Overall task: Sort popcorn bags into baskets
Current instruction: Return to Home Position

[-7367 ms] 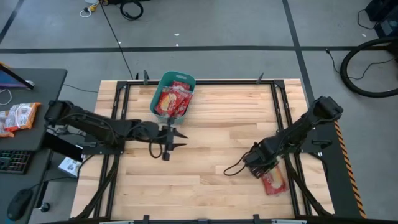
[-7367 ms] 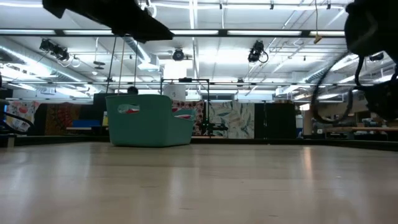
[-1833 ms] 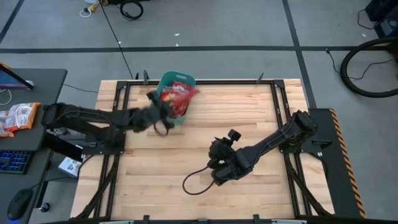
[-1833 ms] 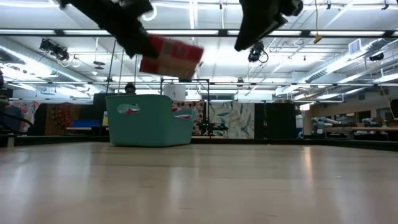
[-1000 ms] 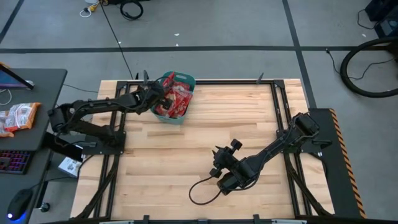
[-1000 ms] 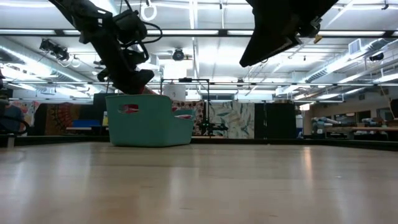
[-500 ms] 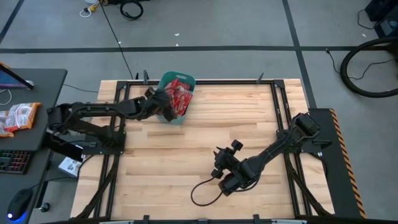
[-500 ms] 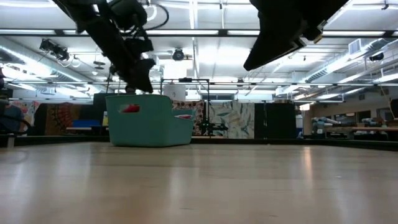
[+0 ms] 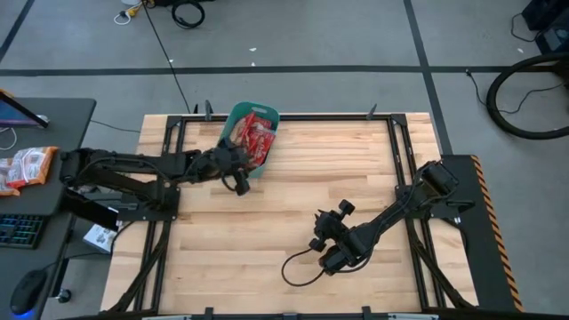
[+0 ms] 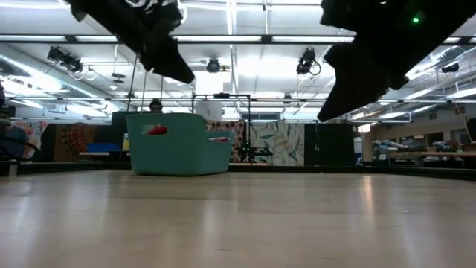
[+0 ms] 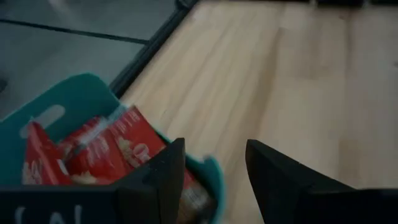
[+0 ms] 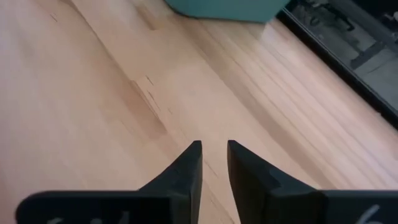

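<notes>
The teal bin [image 11: 79,94] of popcorn bags [image 11: 115,148] sits just ahead of the spread, empty left gripper [image 11: 214,144]; the right gripper [image 12: 213,144], narrowly parted, faces wooden tabletop [image 12: 93,93].

Robotics lab hall: ceiling strip lights [image 10: 297,39], taped concrete floor [image 9: 311,36]

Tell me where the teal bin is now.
In the high view the teal bin sits at the top edge of the table, left of centre, holding red popcorn bags; the left hand hovers beside its lower end.
</notes>
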You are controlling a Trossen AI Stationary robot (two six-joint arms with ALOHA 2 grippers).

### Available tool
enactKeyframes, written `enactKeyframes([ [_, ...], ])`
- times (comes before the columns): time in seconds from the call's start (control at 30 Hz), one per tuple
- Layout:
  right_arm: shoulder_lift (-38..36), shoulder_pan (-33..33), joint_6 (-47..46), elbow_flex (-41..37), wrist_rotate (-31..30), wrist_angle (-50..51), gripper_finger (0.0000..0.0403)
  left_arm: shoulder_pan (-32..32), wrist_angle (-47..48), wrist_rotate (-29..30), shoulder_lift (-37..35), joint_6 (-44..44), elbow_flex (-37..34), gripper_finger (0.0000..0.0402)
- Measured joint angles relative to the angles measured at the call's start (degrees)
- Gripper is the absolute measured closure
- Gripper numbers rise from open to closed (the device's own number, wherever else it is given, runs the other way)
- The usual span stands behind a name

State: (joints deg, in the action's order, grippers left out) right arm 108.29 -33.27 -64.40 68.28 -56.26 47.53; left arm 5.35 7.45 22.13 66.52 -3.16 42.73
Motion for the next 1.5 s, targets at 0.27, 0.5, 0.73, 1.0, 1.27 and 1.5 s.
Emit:
enactKeyframes([
  [0.27, -4.89, -4.61, -3.58, -3.24, -4.37, -1.18, 0.0349, -4.94, -0.69, 0.44, -3.88, 0.86, -0.46, 0.023],
  [0.5, -7.61, -5.16, -1.74, -9.49, -6.64, -12.37, 0.0366, -9.27, -12.84, -0.74, -7.85, -1.36, -12.58, 0.023],
  [0.73, -10.4, -0.19, 3.49, -16.33, -1.96, -23.63, 0.0379, -12.37, -17.73, 3.16, -19.38, 0.45, -19.86, 0.023],
  [1.0, -25.72, 6.8, 16.81, -21.05, 7.29, -24.49, 0.0382, -12.31, -17.77, 0.51, -36.67, 1.4, -26.24, 0.023],
  [1.27, -46.9, 14.87, 28.43, -34.64, 17.99, -36.09, 0.0382, -12.35, -17.59, 0.2, -47.13, 2.14, -31.08, 0.023],
  [1.5, -60.39, 21.5, 39.51, -48.63, 28.25, -61.24, 0.0382, -12.33, -15.71, 0.51, -53.3, 2.05, -34.07, 0.023],
])
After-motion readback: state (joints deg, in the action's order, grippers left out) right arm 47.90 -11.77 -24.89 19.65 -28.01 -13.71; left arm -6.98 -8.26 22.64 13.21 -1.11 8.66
